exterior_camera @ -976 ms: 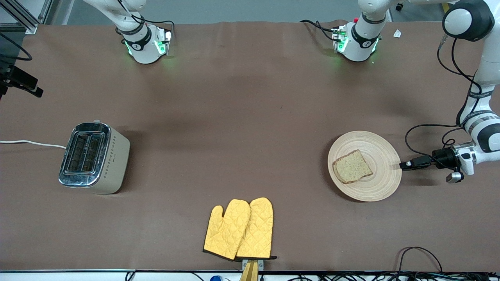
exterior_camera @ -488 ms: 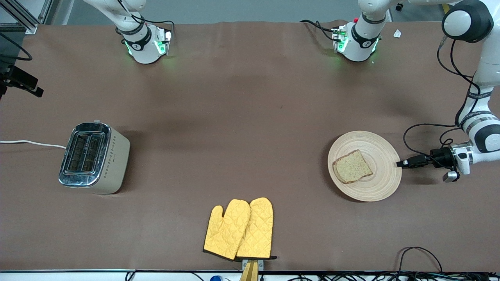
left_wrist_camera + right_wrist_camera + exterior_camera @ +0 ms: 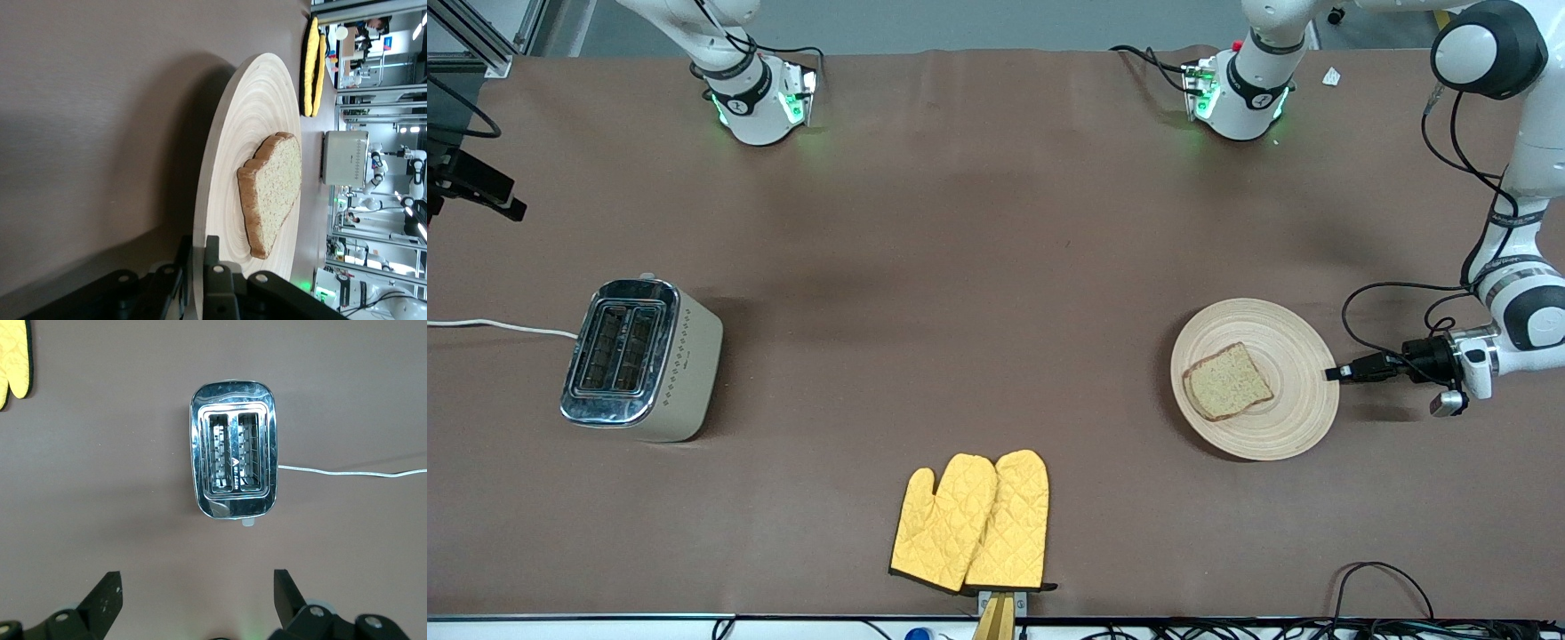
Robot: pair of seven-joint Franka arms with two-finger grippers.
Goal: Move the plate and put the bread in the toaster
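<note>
Left gripper [image 3: 1332, 373] fingers clenched on the plate [image 3: 1294, 418] rim; drag level so the bread [image 3: 1227, 380] stays put. Right gripper [image 3: 197, 600] waits, fingers released, above the toaster [image 3: 232, 450].

You have the plate [image 3: 1294, 418] toward the left arm's end of the table with the bread [image 3: 1227, 380] lying on it, and the left gripper [image 3: 1332, 373] clamped on the plate's rim at the edge facing that end. The toaster [image 3: 640, 359] stands well apart toward the right arm's end, its cord [image 3: 498, 325] running off toward that table edge, and the right gripper [image 3: 197, 597] hangs above it with its fingers spread. Your pair of oven mitts [image 3: 971, 523] lies between toaster and plate, nearer to the front camera than both.
</note>
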